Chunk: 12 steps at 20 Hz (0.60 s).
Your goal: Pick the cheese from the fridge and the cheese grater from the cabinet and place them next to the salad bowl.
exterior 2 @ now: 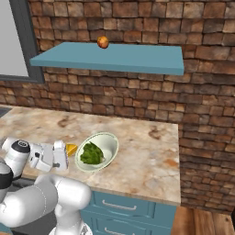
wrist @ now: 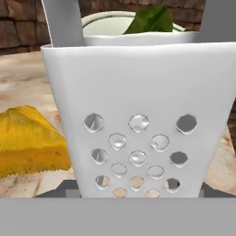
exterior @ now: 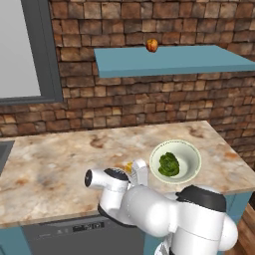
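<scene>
Holding green salad leaves, the cream salad bowl (exterior 2: 106, 142) is sitting beside the perforated cheese grater (wrist: 138, 124); finger grip is unclear.

- Cheese grater (wrist: 138, 120): pale silvery white, dotted with holes.
- Cheese (wrist: 30, 140): yellow-orange.
- Salad bowl (exterior: 191, 152): cream, with green leaves.
- Cabinet (exterior 2: 114, 58): teal.
- Counter (exterior: 55, 159): mottled beige-brown.

A small red-orange fruit (exterior: 152, 45) sits above a marbled counter (exterior: 60, 159), brick wall (exterior: 149, 99) behind.
</scene>
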Available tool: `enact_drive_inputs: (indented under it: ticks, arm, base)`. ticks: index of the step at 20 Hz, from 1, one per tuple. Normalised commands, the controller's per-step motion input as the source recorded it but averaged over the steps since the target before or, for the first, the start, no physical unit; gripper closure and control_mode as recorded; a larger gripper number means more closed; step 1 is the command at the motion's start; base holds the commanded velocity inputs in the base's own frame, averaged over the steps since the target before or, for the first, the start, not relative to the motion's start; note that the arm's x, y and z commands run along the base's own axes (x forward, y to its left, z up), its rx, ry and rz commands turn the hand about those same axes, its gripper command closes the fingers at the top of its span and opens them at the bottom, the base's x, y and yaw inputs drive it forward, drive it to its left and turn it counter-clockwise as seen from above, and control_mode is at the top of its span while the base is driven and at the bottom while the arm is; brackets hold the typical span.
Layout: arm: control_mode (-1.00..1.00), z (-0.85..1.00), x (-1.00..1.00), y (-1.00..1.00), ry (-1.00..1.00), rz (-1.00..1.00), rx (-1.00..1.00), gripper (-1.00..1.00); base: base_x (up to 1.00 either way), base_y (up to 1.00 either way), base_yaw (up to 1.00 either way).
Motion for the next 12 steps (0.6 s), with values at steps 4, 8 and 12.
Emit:
enact_drive_inputs:
  ticks: [4,8,12]
  arm:
    - [-1.00,-0.23,0.09,-0.20,-0.07,0.05,0.00,1.00]
    - [-1.00,-0.24,0.13,-0.19,-0.02,0.06,0.00,1.00]
    - [-1.00,-0.24,0.12,-0.17,-0.02,0.07,0.00,1.00]
  base:
    - [0.00,0.00,0.00]
    - [0.00,0.00,0.00]
    - [0.00,0.00,0.00]
